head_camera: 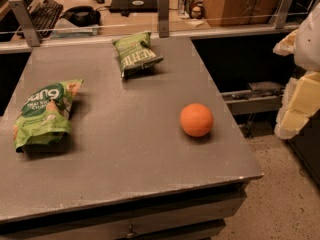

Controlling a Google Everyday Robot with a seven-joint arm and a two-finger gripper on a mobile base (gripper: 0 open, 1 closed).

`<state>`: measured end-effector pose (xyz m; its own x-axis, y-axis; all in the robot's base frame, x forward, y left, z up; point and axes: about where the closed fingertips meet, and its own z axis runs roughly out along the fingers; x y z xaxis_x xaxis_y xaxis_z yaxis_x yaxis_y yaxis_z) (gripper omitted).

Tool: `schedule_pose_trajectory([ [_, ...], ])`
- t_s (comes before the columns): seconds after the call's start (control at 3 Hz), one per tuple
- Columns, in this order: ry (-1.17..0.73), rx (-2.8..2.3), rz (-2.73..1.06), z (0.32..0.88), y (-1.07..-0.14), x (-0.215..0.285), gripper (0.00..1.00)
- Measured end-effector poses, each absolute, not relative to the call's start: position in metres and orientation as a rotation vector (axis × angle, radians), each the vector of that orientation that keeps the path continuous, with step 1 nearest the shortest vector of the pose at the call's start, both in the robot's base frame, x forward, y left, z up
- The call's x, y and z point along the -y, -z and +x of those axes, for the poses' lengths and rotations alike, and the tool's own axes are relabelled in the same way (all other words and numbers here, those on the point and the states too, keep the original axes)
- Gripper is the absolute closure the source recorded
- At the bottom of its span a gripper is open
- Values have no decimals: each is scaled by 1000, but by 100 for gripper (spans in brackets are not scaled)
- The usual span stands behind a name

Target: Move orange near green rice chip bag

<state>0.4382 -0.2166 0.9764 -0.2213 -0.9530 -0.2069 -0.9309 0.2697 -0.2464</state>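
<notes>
Gripper (300,91) off table (125,174) right edge, open and empty. Orange (196,119) untouched: drop straight over centre so no roll, then carry across to green rice chip bag (44,111).

Only a part of the robot's body is in view, all of it at the right border and cut by it. The arm (311,34) comes in at about 2 o'clock as a broad, white, rounded shell. A small cream-coloured piece sticks out from its left side, toward 9 o'clock. Below the shell, at about 3 o'clock, is the gripper (298,106): pale yellow, blocky pieces with rough whitish edges, placed one above the other and sloping down toward 7 o'clock. It hangs free in the air, and its lowest end points to about 7 o'clock.
</notes>
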Motion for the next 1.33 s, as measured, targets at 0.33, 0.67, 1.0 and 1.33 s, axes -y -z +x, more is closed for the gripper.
schedule_pose_trajectory([
  [0.33, 99, -2231, -1724, 438, -976, 217, 0],
  [0.67, 63, -2194, -1737, 439, -958, 196, 0],
  [1.0, -18, -2130, -1756, 445, -922, 168, 0],
  [1.33, -117, -2051, -1757, 461, -886, 133, 0],
])
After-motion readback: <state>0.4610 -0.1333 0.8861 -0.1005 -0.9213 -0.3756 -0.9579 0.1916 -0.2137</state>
